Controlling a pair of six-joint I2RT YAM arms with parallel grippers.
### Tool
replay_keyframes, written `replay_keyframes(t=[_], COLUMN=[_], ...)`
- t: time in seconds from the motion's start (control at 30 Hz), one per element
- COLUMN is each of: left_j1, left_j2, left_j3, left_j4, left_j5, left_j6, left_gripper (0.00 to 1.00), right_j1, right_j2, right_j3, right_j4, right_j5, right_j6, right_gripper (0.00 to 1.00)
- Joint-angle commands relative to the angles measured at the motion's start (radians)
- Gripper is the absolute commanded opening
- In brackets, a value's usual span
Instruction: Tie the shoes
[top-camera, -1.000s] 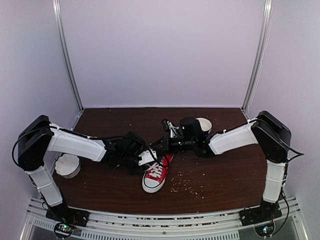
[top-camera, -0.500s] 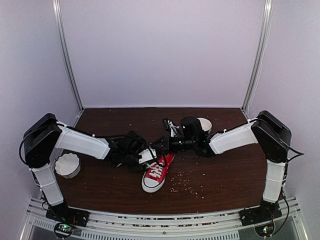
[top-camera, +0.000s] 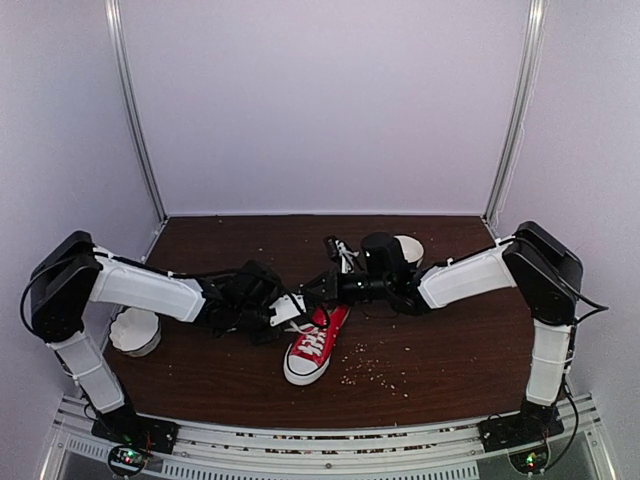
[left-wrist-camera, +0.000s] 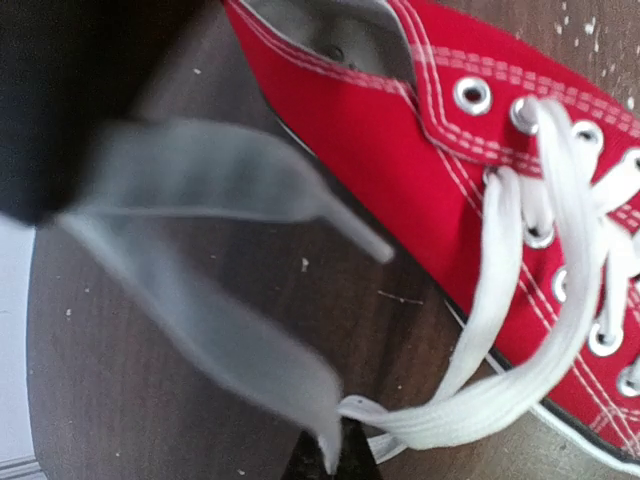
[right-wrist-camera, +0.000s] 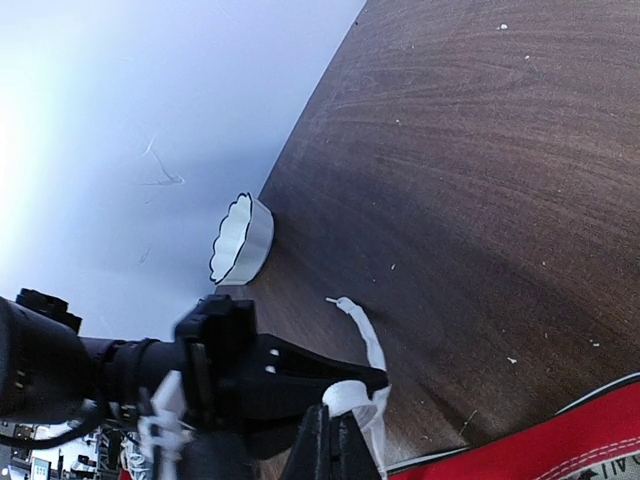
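**ITEM: ONE RED LOW-TOP SNEAKER, LACES HELD IN BOTH GRIPS**

You have one sneaker (top-camera: 312, 345) on the brown table (top-camera: 460, 340), lying about mid-table between the two arms with its toe toward the near edge.
- **Upper:** red canvas with white double stitching and silver eyelets.
- **Sole and toe cap:** white rubber.
- **Laces (left-wrist-camera: 500, 280):** long, flat and white, threaded through the eyelets and untied, with the loose ends drawn off to the shoe's side.
- **Left gripper (top-camera: 288, 310):** closed, with a lace strand pinched at its tips just beside the shoe.
- **Right gripper (right-wrist-camera: 335, 445):** closed, with a small lace loop caught at its tips near the heel end.
- **Also present:** a scalloped white bowl (top-camera: 135, 332) at the far left, and pale crumbs (top-camera: 372, 374) near the toe.
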Motion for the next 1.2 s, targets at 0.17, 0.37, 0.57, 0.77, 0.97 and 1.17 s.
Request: replay_keyframes(t=[0.17, 0.37, 0.57, 0.77, 0.97, 1.17], left_j1=[-0.028, -0.048, -0.055, -0.065, -0.070, -0.119], left_j2=[-0.201, -0.227, -0.229, -0.247, -0.257, -0.193], left_j3=[-0.046, -0.028, -0.012, -0.016, -0.021, 0.011], left_j4=[0.073, 0.058, 0.056, 0.077, 0.089, 0.080], left_j5=[0.046, 0.051, 0.047, 0.093, 0.128, 0.110], left_j6=[-0.059, -0.073, -0.074, -0.073, -0.083, -0.079], left_gripper=[0.00, 0.00, 0.00, 0.00, 0.00, 0.00], right_j1=[0.005, 0.006, 0.010, 0.042, 0.046, 0.045], right_j2=[-0.045, -0.043, -0.025, -0.054, -0.074, -0.116], right_j3=[0.003, -0.033, -0.095, -0.110, -0.069, 0.007], right_j4=[-0.005, 0.101, 0.202, 0.088, -0.221, -0.632], right_j5=[0.026, 0.003, -0.099, -0.133, -0.193, -0.169], right_j6=[0.013, 0.165, 0.293, 0.225, 0.019, -0.250], right_gripper=[0.00, 0.00, 0.00, 0.00, 0.00, 0.12])
